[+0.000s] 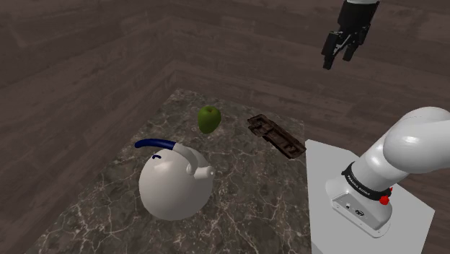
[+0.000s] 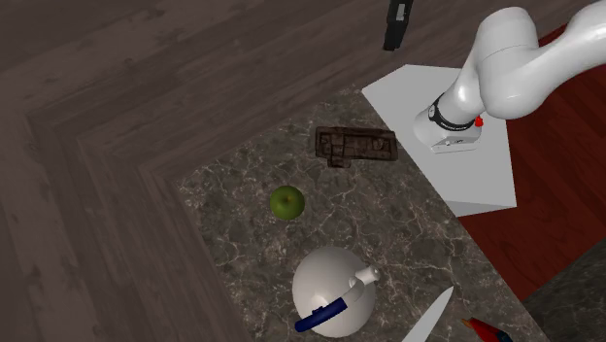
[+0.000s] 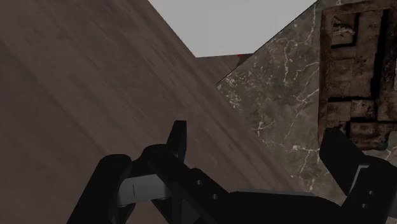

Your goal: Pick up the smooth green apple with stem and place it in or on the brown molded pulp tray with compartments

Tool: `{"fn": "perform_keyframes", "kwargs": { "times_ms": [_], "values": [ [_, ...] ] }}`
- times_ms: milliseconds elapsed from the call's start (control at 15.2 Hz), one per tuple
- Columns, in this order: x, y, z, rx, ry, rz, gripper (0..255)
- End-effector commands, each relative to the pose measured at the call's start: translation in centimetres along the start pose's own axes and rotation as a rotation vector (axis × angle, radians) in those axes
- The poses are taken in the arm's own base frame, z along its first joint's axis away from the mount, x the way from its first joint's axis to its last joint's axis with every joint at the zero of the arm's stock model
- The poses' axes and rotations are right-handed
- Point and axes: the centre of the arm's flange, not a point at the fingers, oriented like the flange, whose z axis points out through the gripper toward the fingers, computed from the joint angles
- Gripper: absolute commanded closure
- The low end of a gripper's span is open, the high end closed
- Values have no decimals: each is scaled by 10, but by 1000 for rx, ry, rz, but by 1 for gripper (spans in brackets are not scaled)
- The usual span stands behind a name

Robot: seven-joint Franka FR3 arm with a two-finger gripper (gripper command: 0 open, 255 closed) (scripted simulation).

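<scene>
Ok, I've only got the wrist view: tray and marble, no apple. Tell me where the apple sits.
Observer: The green apple sits on the marble counter, apart from the brown tray, towards the shoulder view's left of it.
Operator: Name whatever stands near it.
Observer: A white kettle with a blue handle stands on the same counter, closer to the shoulder camera than the apple and not touching it.
Operator: Report the jaws' height.
Observer: The jaws hang open well above the counter, much higher than the apple's top, holding nothing.
</scene>
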Motion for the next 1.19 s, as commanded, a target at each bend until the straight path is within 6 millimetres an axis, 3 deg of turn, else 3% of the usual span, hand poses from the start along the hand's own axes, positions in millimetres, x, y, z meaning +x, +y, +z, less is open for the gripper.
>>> {"fn": "perform_keyframes", "kwargs": {
  "times_ms": [0, 1122],
  "values": [
    [0, 0, 0, 0, 0, 0, 0],
    [100, -193, 50, 20, -26, 29, 0]
  ]
}}
